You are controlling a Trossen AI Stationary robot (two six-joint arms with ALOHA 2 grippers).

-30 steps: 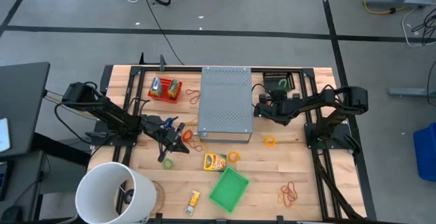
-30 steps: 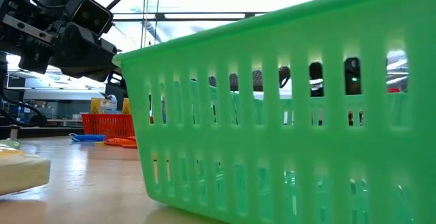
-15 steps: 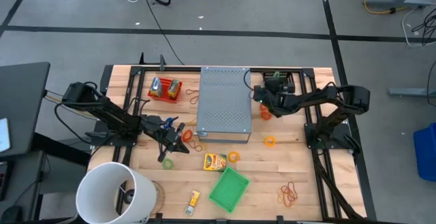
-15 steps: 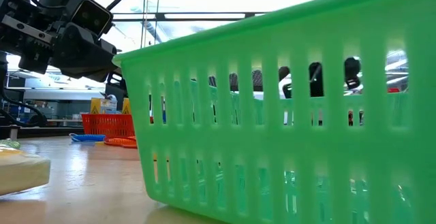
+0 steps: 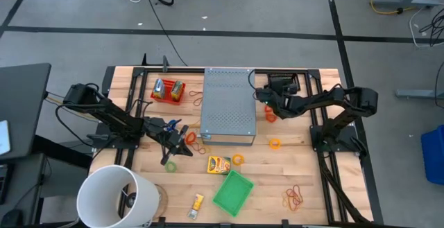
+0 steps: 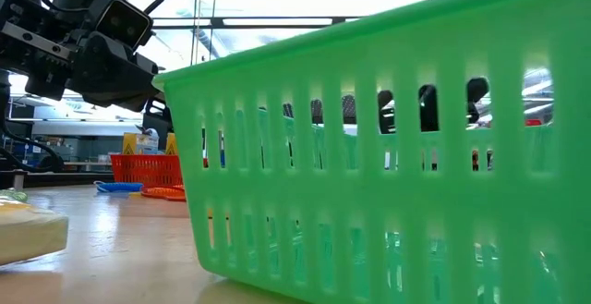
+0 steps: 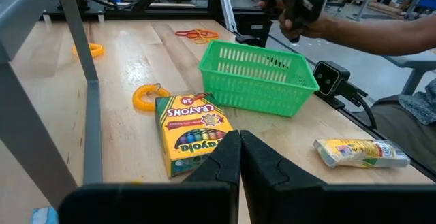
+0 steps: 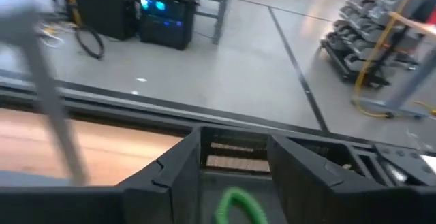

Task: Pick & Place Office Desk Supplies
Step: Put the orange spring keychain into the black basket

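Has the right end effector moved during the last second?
Yes. In the high view the right end effector has shifted toward the table's far edge, staying alongside the grey perforated box.

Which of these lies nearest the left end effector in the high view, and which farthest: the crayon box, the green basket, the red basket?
Measured from the left end effector, at the grey box's left front corner:
1. Crayon box, just right of it and toward the front edge.
2. Red basket, behind it, near the table's back left.
3. Green basket, front centre, beyond the crayons.
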